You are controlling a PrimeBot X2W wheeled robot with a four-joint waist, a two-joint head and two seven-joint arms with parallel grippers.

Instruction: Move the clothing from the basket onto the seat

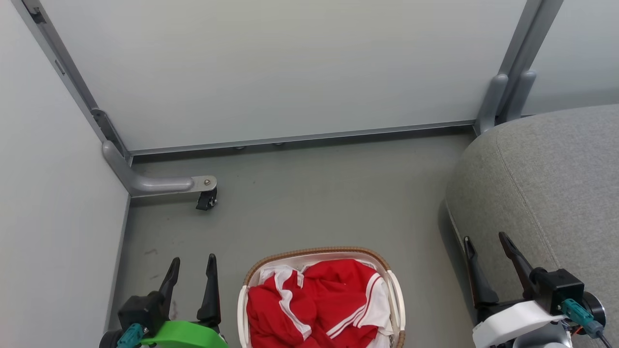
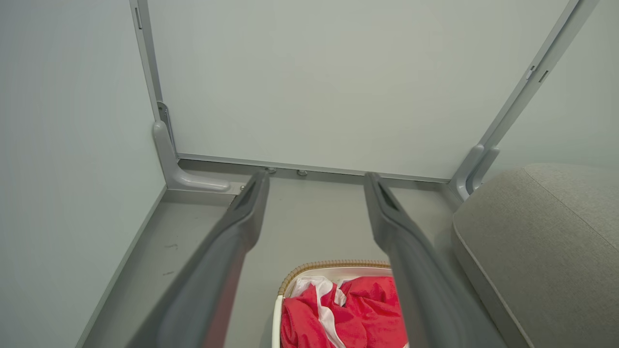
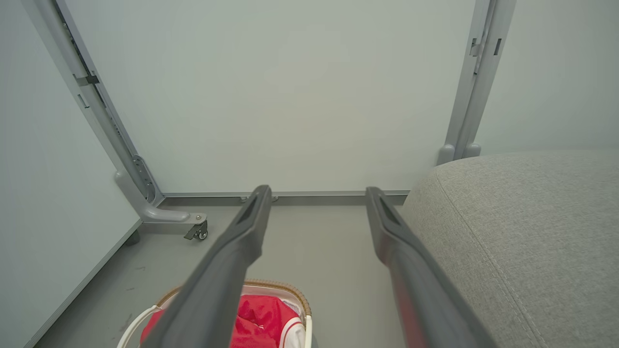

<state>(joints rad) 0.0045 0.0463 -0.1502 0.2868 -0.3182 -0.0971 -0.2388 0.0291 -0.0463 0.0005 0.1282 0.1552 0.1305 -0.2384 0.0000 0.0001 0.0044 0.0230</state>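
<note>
Grey floor (image 1: 314, 193) bounded by pale wall panels (image 1: 290, 72) set in metal frames.

Head view: the basket (image 1: 316, 252) stands on the floor at 6 o'clock, with a brown woven rim and white handles. Red-and-white clothing (image 1: 333, 295) lies crumpled inside and fills it. The seat (image 1: 556, 183), grey fabric with a stitched seam, occupies 3 to 5 o'clock, apart from the basket with bare floor between them. The left gripper (image 1: 193, 258) is at 7 o'clock, near the basket's side but not touching it, its fingers spread and holding nothing. The right gripper (image 1: 484, 237) is at 5 o'clock, seen against the seat's rounded edge, its fingers likewise spread and empty. A black caster (image 1: 207, 199) under a frame foot sits at 9 o'clock.

Left wrist view: two dark fingers stand parted with floor between them. The basket with its clothing is at 6 o'clock, partly behind the finger at 5 o'clock. The seat is at 4 o'clock.

Right wrist view: the fingers stand parted and empty. The basket and clothing are at 7 o'clock, partly behind the finger on that side. The seat spans 3 to 5 o'clock, and the caster is at 8 o'clock.
</note>
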